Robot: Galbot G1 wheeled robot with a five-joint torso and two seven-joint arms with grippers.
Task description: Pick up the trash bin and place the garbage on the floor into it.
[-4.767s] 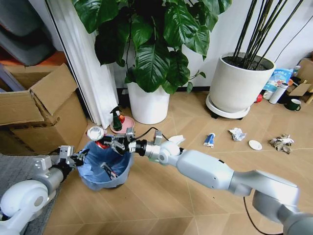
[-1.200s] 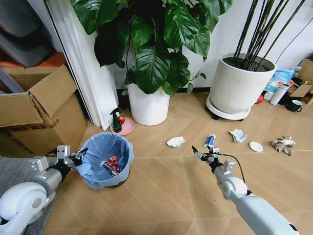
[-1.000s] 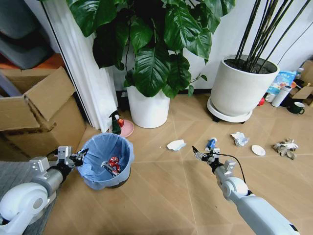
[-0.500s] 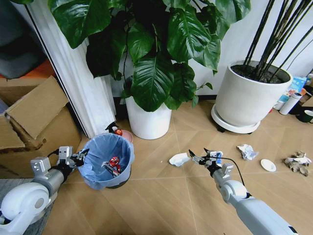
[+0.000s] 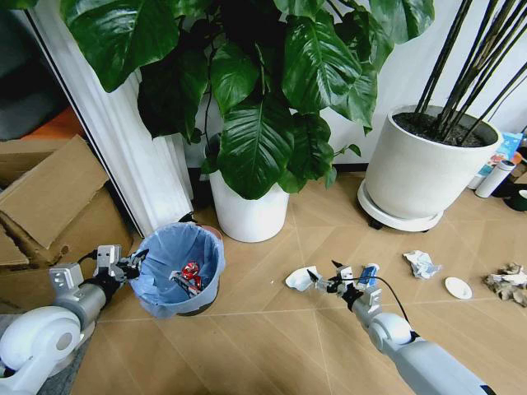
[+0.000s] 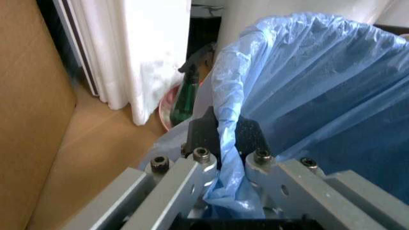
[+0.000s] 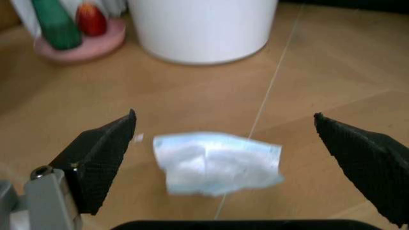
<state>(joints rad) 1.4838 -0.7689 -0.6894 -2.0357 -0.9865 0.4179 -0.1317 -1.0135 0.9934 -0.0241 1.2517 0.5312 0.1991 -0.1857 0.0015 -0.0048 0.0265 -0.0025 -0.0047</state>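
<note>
Right claw (image 5: 321, 281): spread wide, low centre of head view, just before flat white piece on floor.
Left claw (image 6: 221, 163): clamped on trash bin (image 5: 178, 271) liner rim, lower left.
Garbage: red can (image 5: 191, 271) seen inside bin.

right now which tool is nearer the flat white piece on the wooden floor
Right. The right tool hangs open just beside the flat white piece; the left tool is clamped on the blue-lined black bin's rim, farther off.

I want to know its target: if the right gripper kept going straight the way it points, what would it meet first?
Most likely the flat white piece on the floor: it lies centred between the open fingers of the right gripper, just ahead.
</note>
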